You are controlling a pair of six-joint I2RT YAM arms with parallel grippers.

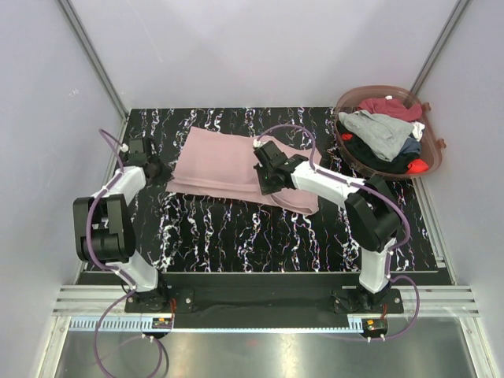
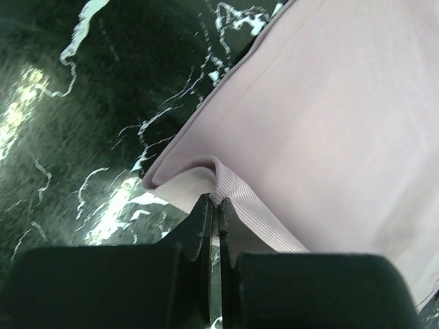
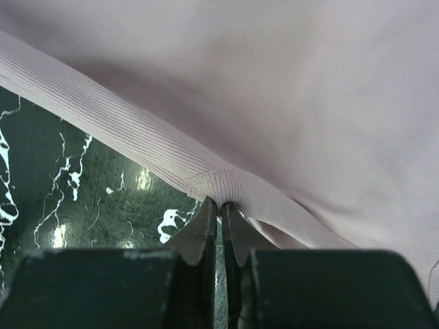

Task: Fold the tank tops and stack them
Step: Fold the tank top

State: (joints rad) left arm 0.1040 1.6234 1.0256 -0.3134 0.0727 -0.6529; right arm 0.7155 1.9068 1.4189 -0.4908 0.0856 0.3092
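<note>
A dusty pink tank top (image 1: pixel 228 167) lies spread on the black marbled table. My left gripper (image 1: pixel 154 169) is at its left edge, shut on a ribbed strap of the pink top (image 2: pixel 233 192). My right gripper (image 1: pixel 264 175) is over its right part, shut on a ribbed edge of the same top (image 3: pixel 226 185). More tank tops, grey (image 1: pixel 379 131), maroon (image 1: pixel 391 107), black and red, are piled in a basket at the back right.
The round brownish translucent basket (image 1: pixel 431 153) stands at the table's back right corner. The black marbled tabletop (image 1: pixel 236 236) runs in front of the pink top. Grey walls and metal posts enclose the table.
</note>
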